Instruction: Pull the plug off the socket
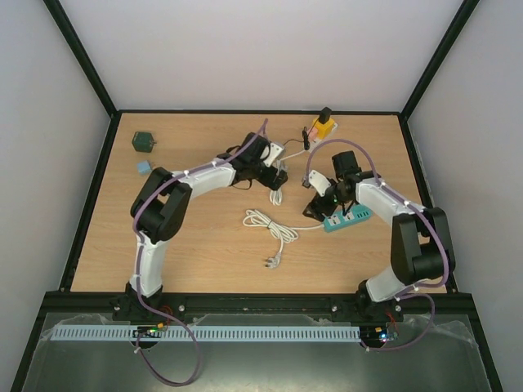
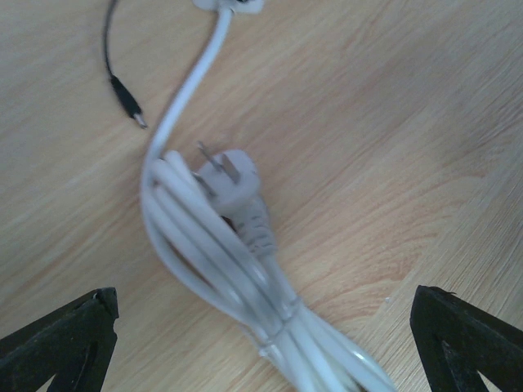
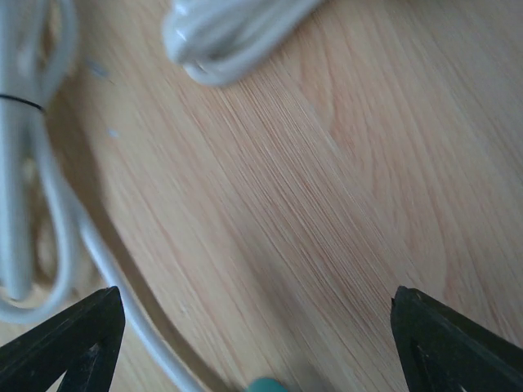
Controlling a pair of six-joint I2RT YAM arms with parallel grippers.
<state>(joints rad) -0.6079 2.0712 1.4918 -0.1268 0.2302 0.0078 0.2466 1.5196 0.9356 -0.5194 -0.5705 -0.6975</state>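
Note:
A teal power strip, the socket [image 1: 350, 217], lies on the table right of centre; only a sliver of it [image 3: 265, 384] shows at the bottom of the right wrist view. My right gripper [image 1: 315, 209] hovers at its left end, open [image 3: 255, 298], with bare table between its fingers. In the left wrist view a white plug [image 2: 231, 175] lies on the wood with its prongs bare, resting against a tied white cable bundle [image 2: 245, 278]. My left gripper [image 1: 278, 186] is open [image 2: 263, 304] above that bundle and holds nothing.
A loose white cable coil [image 1: 270, 224] ends in a second plug [image 1: 274, 261] at mid-table. A yellow block with a black adapter [image 1: 322, 126] sits at the back. A green object [image 1: 144, 141] and a small blue cube [image 1: 145, 167] are far left. A black lead tip [image 2: 131, 108] lies near the white plug.

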